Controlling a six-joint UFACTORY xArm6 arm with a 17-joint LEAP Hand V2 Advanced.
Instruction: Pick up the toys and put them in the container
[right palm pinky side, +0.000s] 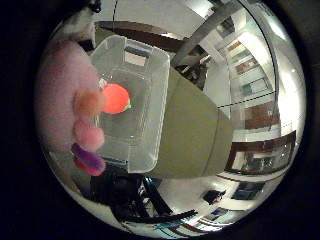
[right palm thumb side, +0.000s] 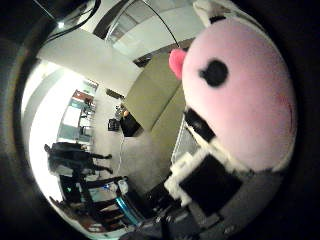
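**Pink plush in hand, above the bin**

Plush (right palm thumb side: 240, 95): pink, soft, with a black dot eye and a darker pink nub at its edge. It fills much of the thumb-side view, so it sits close against the palm. In the little-finger-side view the same toy shows as a pink mass with small round feet in orange, pink, purple and red, hanging over one edge of the bin.

Hand (right palm thumb side: 200, 175): white and black parts lie directly against the plush, with one black pad pressed to its underside. The fingers wrap the toy; the hand is holding it, clear of any surface.

Bin (right palm pinky side: 150, 90): clear plastic, rectangular, open top, seen from above. It stands on the table (right palm pinky side: 195, 130), an olive-green top, near one of its ends. The plush is over the bin's rim, not inside it.

Ball (right palm pinky side: 116, 98): orange-red, round, with a small green bit at one side. It lies on the bin's floor, apart from the walls.

Floor (right palm thumb side: 137, 155): pale, lies below the table.

Chair (right palm pinky side: 125, 195): dark, stands on the floor just beside the table's end nearest the bin.
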